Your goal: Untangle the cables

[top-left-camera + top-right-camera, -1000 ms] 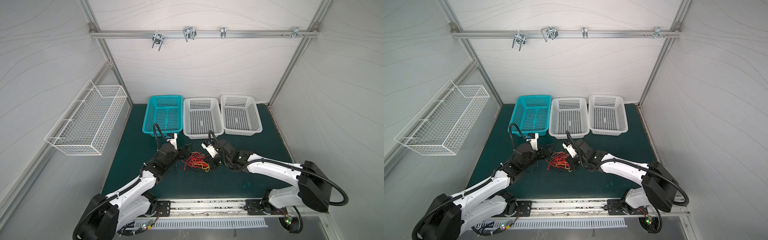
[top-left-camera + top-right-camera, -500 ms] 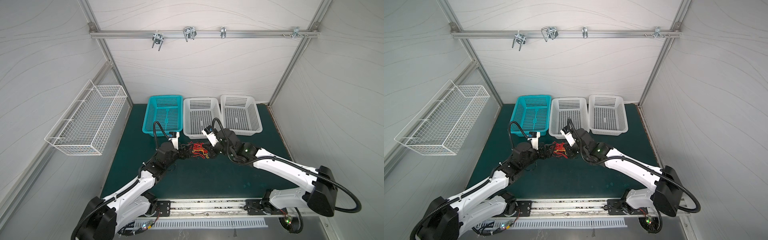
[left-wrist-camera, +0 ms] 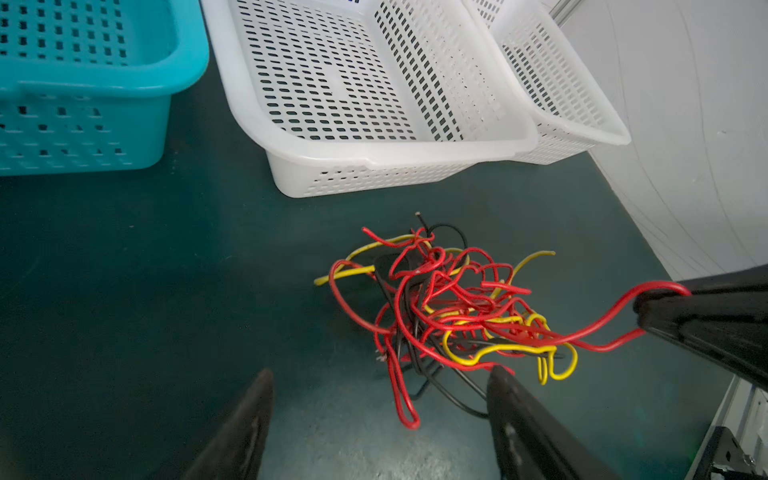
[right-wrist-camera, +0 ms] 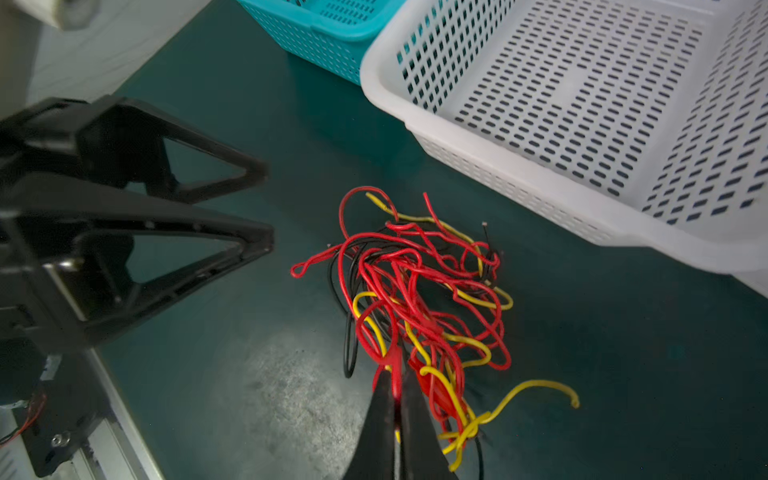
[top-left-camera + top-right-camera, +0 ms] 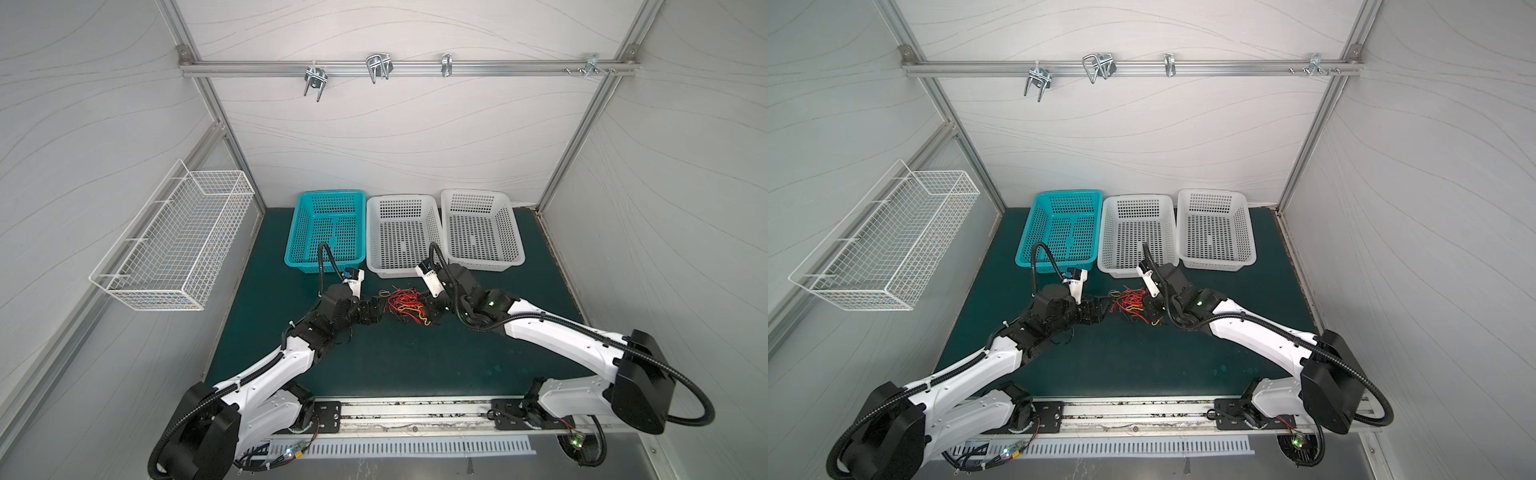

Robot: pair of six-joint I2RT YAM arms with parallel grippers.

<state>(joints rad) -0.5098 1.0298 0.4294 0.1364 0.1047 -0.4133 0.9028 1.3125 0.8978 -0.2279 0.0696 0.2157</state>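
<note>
Right gripper (image 4: 398,376) clenched on a red strand of the cables (image 4: 419,299); left gripper (image 3: 381,372) spread wide, straddling the heap's edge. Wire judged light, limp, springy, so take a loose outer loop and pull slowly. Heap lies near the middle of the worktop (image 5: 374,357), just in front of the middle white basket (image 5: 395,271). Compared with a second ago, you've brought it nearer that basket.

Back of the dark green worktop (image 5: 395,361) has three perforated plastic baskets lined up just beside each other: teal basket (image 5: 330,193) on the left, middle white basket (image 5: 402,196), right white basket (image 5: 473,191). There's also a white wire basket (image 5: 178,245) hung on the left wall. Up on the back wall, a metal rail (image 5: 519,71) carries a few metal hooks (image 5: 316,80).
</note>
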